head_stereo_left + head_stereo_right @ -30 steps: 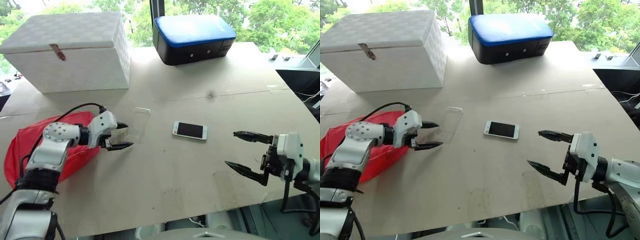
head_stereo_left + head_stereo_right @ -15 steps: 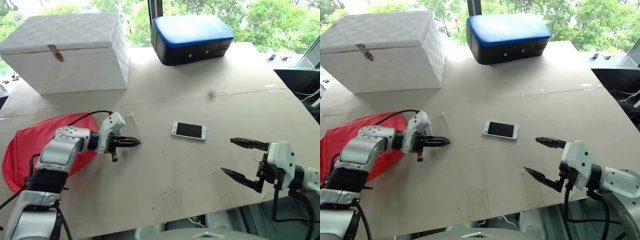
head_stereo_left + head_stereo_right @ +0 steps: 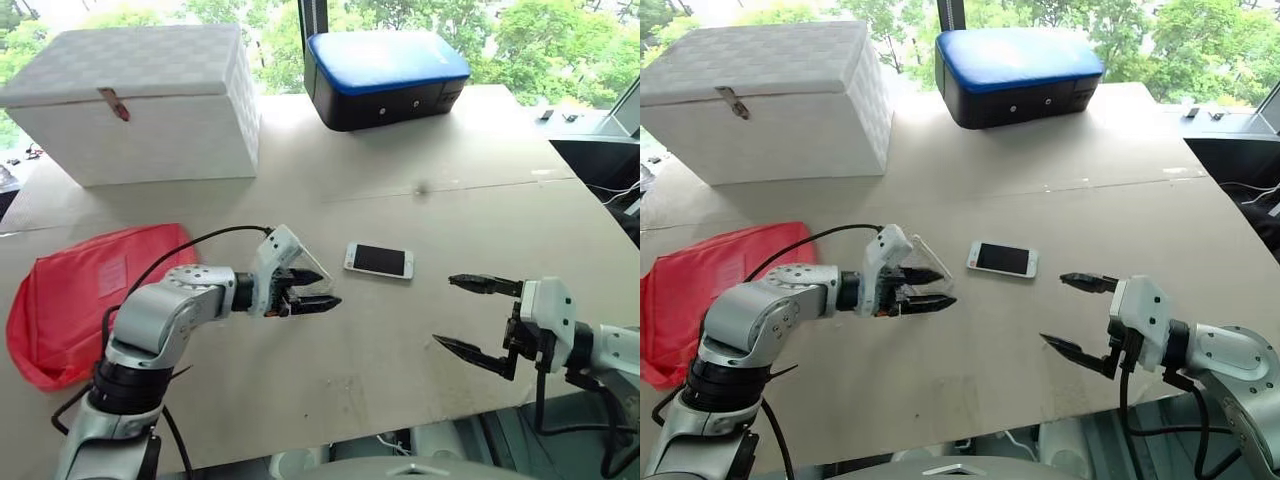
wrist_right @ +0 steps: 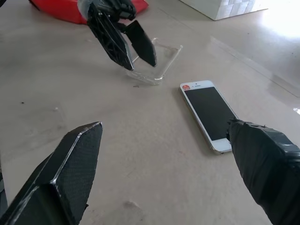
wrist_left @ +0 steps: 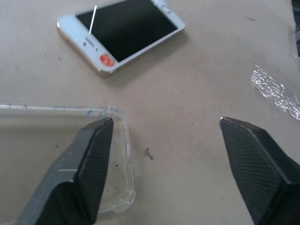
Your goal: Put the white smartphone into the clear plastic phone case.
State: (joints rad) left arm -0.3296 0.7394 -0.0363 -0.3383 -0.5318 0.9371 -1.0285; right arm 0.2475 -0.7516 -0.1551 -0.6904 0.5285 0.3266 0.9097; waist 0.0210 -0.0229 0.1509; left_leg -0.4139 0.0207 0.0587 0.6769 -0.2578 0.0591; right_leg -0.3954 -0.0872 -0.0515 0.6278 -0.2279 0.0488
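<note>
The white smartphone (image 3: 379,261) lies flat, screen up, in the middle of the table. The clear plastic phone case (image 5: 47,136) rests on the table just left of it, a short gap apart; its far rim (image 4: 161,58) glints. My left gripper (image 3: 331,287) stands open over the case's end nearest the phone, with one finger (image 5: 89,159) above the shell and the other past its rim, over bare table. My right gripper (image 3: 1052,310) hangs open to the right of the phone, low over the table near its front edge, with nothing between its fingers.
A red cloth bag (image 3: 80,290) lies at the left. At the back of the table stand a white woven box (image 3: 140,100) and a black case with a blue top (image 3: 385,75). The table's front edge (image 3: 330,440) runs close under both arms.
The left gripper shut on the case beside the red bag, carried it right toward the phone, and now stands open. The right gripper has hardly moved.
</note>
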